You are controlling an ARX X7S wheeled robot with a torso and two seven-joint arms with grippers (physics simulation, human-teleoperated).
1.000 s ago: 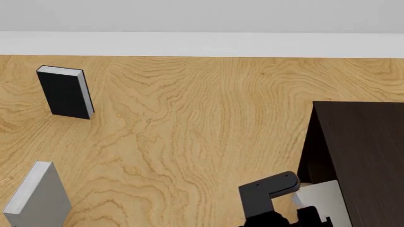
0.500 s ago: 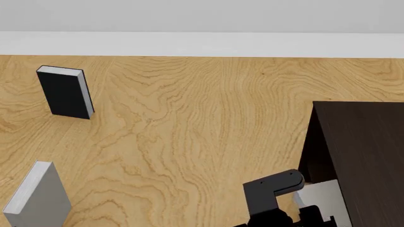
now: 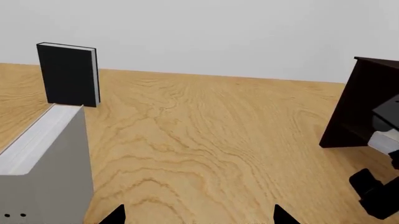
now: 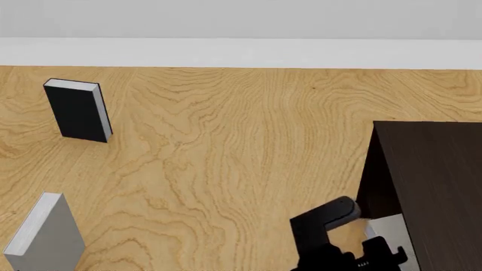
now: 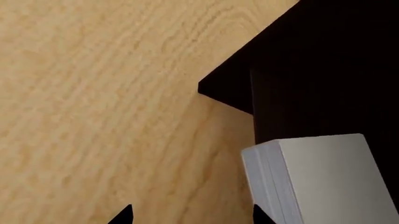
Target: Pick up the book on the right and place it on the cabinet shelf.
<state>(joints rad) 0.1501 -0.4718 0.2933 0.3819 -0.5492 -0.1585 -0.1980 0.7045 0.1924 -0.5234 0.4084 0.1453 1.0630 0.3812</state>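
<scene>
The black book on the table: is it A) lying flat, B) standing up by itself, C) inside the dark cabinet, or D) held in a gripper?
B: the black book stands upright alone on the wooden table, far from the cabinet and from either gripper.

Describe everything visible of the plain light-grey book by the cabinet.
The book is a plain light-grey hardcover with no markings and white page edges showing as a layered block along one side. In the head view it sits low at the cabinet's open front, partly hidden behind the right gripper's dark body. In the right wrist view it appears against the cabinet's dark interior, seemingly partway in. Whether the fingers still clamp it, or what it rests on, cannot be told.
</scene>
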